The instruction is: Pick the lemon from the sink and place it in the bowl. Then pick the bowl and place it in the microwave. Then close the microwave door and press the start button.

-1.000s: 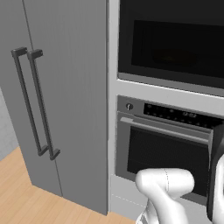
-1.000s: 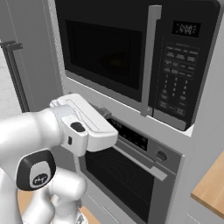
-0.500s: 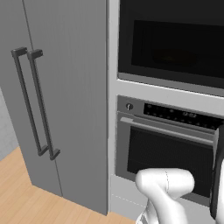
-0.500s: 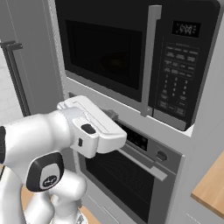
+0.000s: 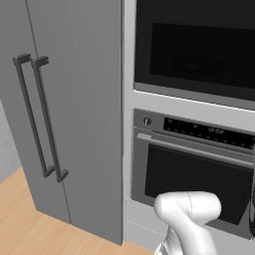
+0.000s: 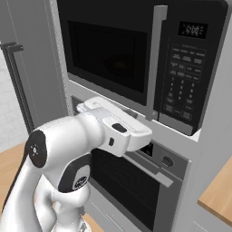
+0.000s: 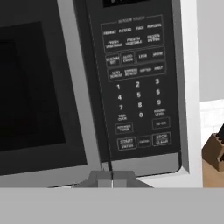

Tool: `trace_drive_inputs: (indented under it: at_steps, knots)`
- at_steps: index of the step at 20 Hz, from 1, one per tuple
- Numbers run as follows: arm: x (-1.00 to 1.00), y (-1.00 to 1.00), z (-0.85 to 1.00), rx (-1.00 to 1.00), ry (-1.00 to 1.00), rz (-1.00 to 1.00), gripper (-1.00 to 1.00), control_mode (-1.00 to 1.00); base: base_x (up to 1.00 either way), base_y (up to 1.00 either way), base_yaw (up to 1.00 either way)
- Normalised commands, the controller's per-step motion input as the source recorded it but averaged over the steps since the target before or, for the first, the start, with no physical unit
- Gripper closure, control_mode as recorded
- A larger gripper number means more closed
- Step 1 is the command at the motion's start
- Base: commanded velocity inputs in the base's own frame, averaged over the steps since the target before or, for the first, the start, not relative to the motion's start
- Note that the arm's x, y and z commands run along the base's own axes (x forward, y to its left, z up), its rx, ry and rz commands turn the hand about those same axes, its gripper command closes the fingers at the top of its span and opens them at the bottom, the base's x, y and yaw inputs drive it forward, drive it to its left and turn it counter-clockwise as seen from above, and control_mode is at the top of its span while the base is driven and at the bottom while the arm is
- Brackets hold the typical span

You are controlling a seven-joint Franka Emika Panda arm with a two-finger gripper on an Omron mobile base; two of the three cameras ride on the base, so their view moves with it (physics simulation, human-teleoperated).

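Left base view: a tall grey refrigerator [image 5: 74, 114] with two vertical bar handles [image 5: 40, 119] fills the left side, standing on a pale wood floor [image 5: 30, 224]. To its right, set in a light grey cabinet column, the microwave [image 5: 196, 47] sits above an oven [image 5: 191, 174] that has a black control strip [image 5: 209, 130], one round knob and a long horizontal handle. The microwave door [image 5: 199, 55] is shut, its dark window flush with the front. The arm's white elbow [image 5: 189, 211] rises at the bottom right.

Right base view: from this side the microwave's keypad panel [image 6: 183, 68] and its lit display show, along with a vertical grey door handle [image 6: 154, 63]. The white arm reaches forward, and its hand [image 6: 120, 127] lies just under the microwave's lower edge, in front of the oven's control strip. The fingertips show just past the hand's upper edge here. A wood countertop corner [image 6: 219, 190] shows at the right edge.

Hand view: the camera faces the keypad close up, with rows of function keys, one number pad, and a bottom row with the start button [image 7: 126, 143] and a stop key [image 7: 161, 139]. The gripper [image 7: 112, 177] sits at the bottom, just below the panel's lower edge, its two grey tips pressed together with nothing between them. One brown knife block [image 7: 214, 153] stands at the far right against a white tiled wall.
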Motion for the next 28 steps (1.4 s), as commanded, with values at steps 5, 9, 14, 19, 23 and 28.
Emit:
trace_drive_inputs:
  at_steps: [5,9,14,19,23,28]
  knots:
    - [0.19,-0.24,-0.02,0.02,0.01,0.06,1.0,-1.0,0.0,0.0,0.0]
    - [0.25,-0.16,0.0,0.0,0.0,0.02,1.0,-1.0,0.0,0.0,0.0]
    - [0.09,-0.3,-0.06,0.02,0.0,0.04,1.0,-1.0,0.0,0.0,0.0]
    - [0.0,-0.36,-0.17,0.03,0.0,0.08,1.0,-1.0,0.0,0.0,0.0]
    - [0.13,-0.03,-0.14,0.0,0.0,0.04,1.0,-1.0,0.0,0.0,0.0]
    - [0.16,-0.03,-0.01,0.0,0.01,0.03,1.0,-1.0,0.0,0.0,0.0]
